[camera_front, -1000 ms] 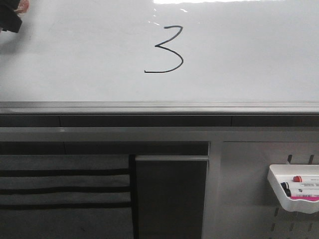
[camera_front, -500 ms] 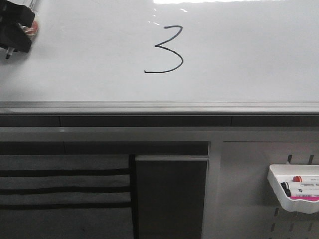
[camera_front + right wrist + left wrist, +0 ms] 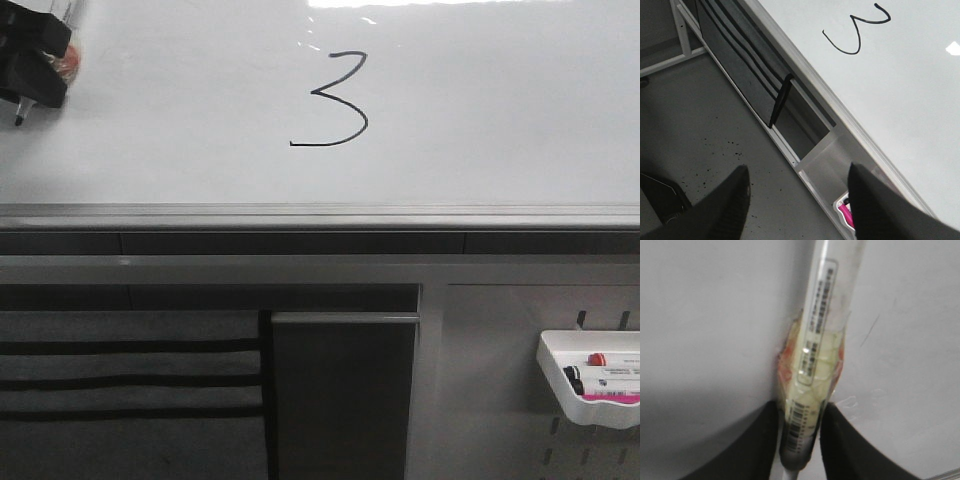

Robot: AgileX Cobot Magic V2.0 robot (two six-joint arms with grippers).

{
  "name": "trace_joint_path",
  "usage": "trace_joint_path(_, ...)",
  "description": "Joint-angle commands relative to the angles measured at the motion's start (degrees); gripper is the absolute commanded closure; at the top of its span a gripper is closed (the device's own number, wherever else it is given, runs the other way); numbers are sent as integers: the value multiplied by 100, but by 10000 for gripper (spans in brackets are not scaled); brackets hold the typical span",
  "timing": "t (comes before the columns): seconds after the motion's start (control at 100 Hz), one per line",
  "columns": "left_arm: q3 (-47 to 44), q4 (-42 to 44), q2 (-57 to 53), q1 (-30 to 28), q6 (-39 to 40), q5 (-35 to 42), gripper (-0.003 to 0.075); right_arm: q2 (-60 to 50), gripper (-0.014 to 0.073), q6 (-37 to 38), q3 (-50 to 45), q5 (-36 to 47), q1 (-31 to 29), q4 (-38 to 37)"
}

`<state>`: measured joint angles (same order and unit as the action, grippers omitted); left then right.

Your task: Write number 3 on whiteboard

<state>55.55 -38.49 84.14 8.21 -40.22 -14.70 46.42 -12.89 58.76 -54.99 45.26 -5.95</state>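
Observation:
A thin black number 3 point(image 3: 335, 100) is drawn on the glossy whiteboard point(image 3: 500, 110), near the board's middle in the front view; it also shows in the right wrist view point(image 3: 857, 32). My left gripper point(image 3: 28, 70) is at the far left edge of the front view, well left of the 3. It is opening around a marker point(image 3: 812, 355) with a clear barrel, barcode label and tape round it. The marker's dark tip point(image 3: 17, 119) points down, close to the board. My right gripper point(image 3: 797, 200) is open and empty, off the board, over the floor.
A grey metal rail point(image 3: 320, 217) runs along the board's lower edge. Below it is a grey pegboard panel point(image 3: 480, 400) with a white tray point(image 3: 590, 385) holding markers. A dark panel point(image 3: 340, 400) and black-striped grey cloth point(image 3: 130, 380) hang under the rail.
My left gripper with the marker has come further into view at the upper left edge and moved slightly down. The 3 is unchanged.

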Motion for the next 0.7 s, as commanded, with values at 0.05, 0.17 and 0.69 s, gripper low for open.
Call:
trace_joint_path(0.05, 146, -110, -230, -8, 55, 324, 316, -24, 212, 346, 140, 405, -4, -137)
trace_joint_path(0.17, 146, 36, -516, -8, 55, 146, 293, -24, 212, 1396, 140, 227, -4, -694)
trace_joint_path(0.69, -98, 2447, -2879, -8, 1760, -1805, 300, -1293, 218, 4553, -1395, 1006, -987, -1482)
